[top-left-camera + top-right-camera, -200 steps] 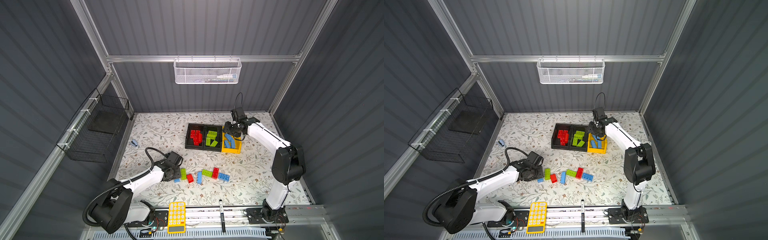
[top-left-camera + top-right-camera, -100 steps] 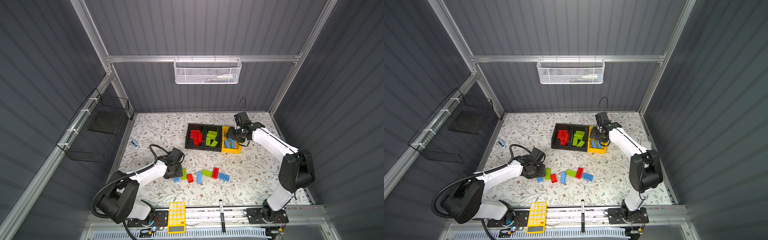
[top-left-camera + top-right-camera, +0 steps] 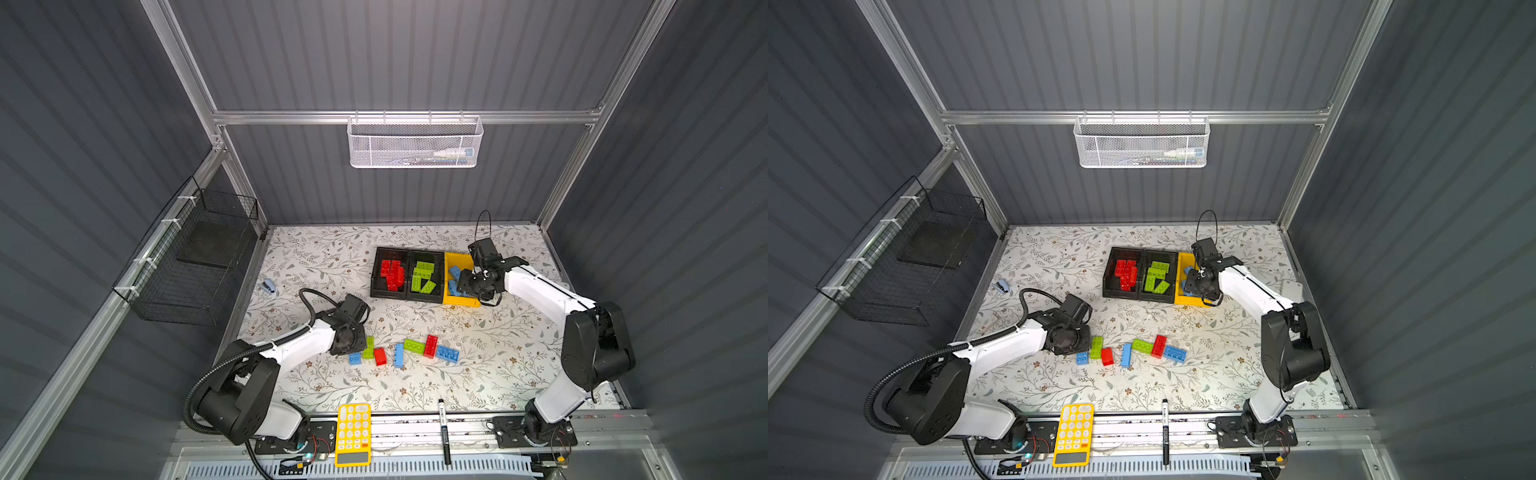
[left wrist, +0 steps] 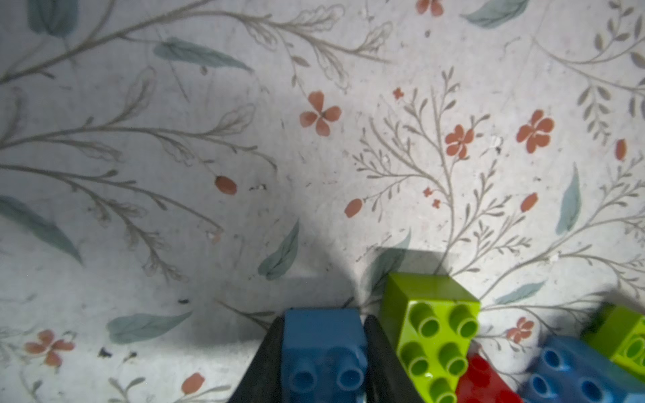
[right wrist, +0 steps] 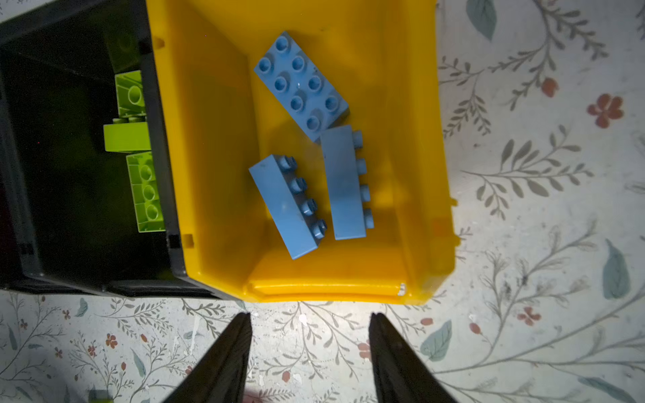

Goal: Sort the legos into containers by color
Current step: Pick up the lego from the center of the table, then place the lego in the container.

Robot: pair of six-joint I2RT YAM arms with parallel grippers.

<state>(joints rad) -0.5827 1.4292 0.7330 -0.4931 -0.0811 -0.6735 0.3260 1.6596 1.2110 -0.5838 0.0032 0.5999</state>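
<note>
At the near left of the floral table (image 3: 498,332), the left gripper (image 4: 324,322) is clenching a small blue brick (image 4: 321,352), its dark fingers (image 4: 268,356) pressing against both of the brick's sides. A green brick (image 4: 432,335) is lying just right of it, beginning a loose row (image 3: 399,354) of red, blue and green pieces that is stretching rightward across the near middle of the table. Farther back, three bins are standing side by side and touching: a black bin (image 3: 376,274) holding red bricks, a second black bin (image 3: 424,297) holding green ones, and a yellow bin (image 5: 209,139) holding three blue bricks (image 5: 302,85). The right gripper (image 5: 309,315) is hanging released and empty over bare tabletop, just on the near side of the yellow bin's rim.
</note>
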